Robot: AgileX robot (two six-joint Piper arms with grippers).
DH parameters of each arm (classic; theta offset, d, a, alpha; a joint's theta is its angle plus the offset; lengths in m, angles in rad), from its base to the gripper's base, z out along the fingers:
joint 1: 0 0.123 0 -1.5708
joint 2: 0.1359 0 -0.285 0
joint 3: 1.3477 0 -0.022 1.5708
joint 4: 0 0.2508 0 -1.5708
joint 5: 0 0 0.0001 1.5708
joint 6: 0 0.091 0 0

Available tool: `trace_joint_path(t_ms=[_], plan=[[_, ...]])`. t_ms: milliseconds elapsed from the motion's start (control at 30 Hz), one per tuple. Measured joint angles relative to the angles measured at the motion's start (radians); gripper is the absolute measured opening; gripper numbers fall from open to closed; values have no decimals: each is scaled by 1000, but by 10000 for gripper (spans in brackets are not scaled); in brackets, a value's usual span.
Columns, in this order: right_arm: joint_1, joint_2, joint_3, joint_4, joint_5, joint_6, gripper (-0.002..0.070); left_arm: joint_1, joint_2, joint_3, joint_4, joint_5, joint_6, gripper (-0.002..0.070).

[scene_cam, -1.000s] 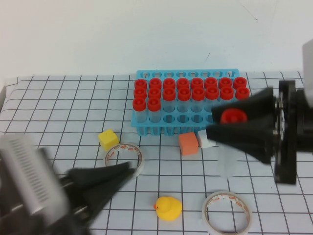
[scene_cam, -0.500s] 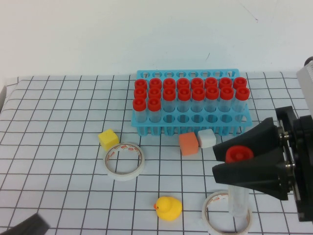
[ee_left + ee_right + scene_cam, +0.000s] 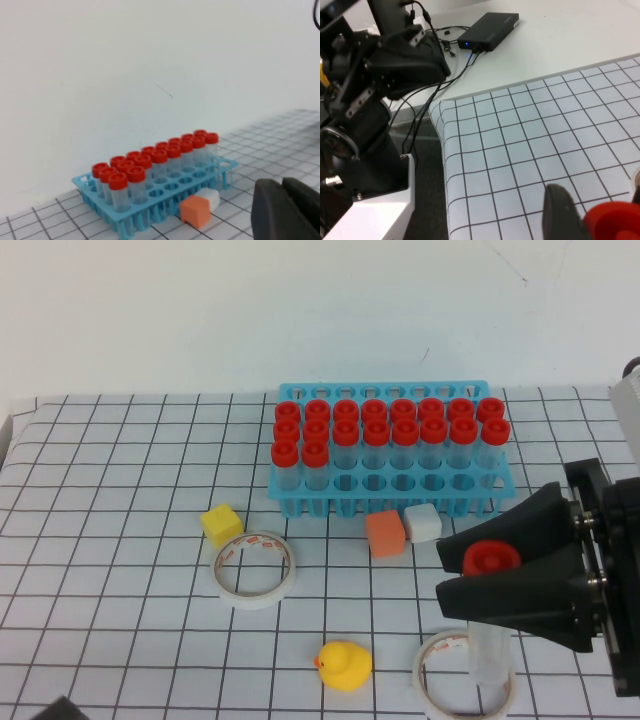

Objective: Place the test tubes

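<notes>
Left gripper (image 3: 58, 710) is mostly cut off at the lower left corner. Right gripper (image 3: 445, 577) runs off the right edge and hides the tube's (image 3: 490, 645) neck.

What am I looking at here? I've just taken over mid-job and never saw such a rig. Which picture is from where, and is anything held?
It's a robot with two arms, each ending in a two-finger gripper. The high view looks down on the gridded table from the robot's side; the other two come from cameras on the wrists. The right gripper, at the near right, holds a red-capped test tube upright. The left gripper, low at the near left, is shut and empty. On the table: a blue rack of capped tubes, a yellow cube, an orange cube, a white cube, two tape rolls and a rubber duck.
</notes>
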Motion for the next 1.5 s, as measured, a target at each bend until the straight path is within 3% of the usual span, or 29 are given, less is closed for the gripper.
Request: trace_joint_path(t_ms=[367, 867, 1033, 1133, 1300, 1400, 1500], plan=[[0, 0, 0, 0, -39, 0, 268, 0, 0, 20, 157, -133, -5, -1], [0, 57, 0, 78, -277, 0, 268, 0, 0, 20, 180, -310, -7, -1], [8, 57, -7, 75, -433, 19, 268, 0, 0, 20, 182, -352, -7, -1], [36, 72, -36, -132, -608, 226, 268, 0, 0, 20, 184, -373, -7, -1], [83, 145, -76, -660, -874, 1049, 268, 0, 0, 20, 189, -403, -7, -1], [127, 206, -83, -921, -1041, 1392, 268, 0, 0, 20, 192, -415, -7, -1], [156, 288, -83, -1181, -1203, 1620, 268, 0, 0, 20, 192, -422, -2, -1]])
